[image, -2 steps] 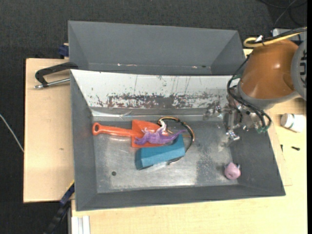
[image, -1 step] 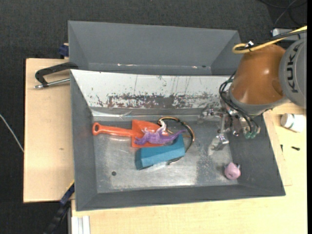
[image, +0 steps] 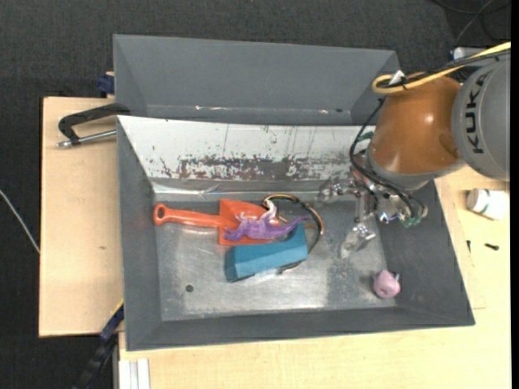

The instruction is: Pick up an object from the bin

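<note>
My gripper [image: 359, 232] hangs low over the bin floor in the right half, under the arm's orange cover. A small pink-purple lump [image: 387, 284] lies on the floor a little below and right of it, apart from it. To its left lies a blue foam block [image: 268, 258], with a purple floppy piece [image: 261, 228] draped on the block's top edge. A thin dark wire loop [image: 308, 211] curls behind the block, between it and the gripper.
An orange plastic scoop [image: 195, 216] lies left of the blue block, its handle pointing to the left wall. The bin's back wall is scratched and stands close behind the gripper. Bare floor stretches along the front and the left front corner.
</note>
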{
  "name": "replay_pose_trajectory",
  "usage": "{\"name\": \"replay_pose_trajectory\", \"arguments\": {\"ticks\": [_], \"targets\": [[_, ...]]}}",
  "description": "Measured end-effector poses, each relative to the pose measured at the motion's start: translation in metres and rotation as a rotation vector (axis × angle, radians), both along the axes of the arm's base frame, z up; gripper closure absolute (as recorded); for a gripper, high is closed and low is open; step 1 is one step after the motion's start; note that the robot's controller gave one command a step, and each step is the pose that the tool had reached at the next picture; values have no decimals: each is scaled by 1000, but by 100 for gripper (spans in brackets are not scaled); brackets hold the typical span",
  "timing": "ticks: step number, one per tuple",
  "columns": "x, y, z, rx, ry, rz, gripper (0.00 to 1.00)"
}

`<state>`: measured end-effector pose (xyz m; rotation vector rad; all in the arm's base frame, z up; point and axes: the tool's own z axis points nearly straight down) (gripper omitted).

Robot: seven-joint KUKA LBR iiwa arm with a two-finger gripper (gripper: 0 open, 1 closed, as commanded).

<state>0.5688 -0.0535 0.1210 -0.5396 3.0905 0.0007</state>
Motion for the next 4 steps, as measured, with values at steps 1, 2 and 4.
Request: {"name": "replay_pose_trajectory", "arguments": {"ticks": [1, 2, 4], "targets": [[9, 33, -12, 0, 0, -131, 0], [-25, 53, -44, -4, -15, -30, 100], [-30, 54, -46, -3, 5, -27, 100]]}}
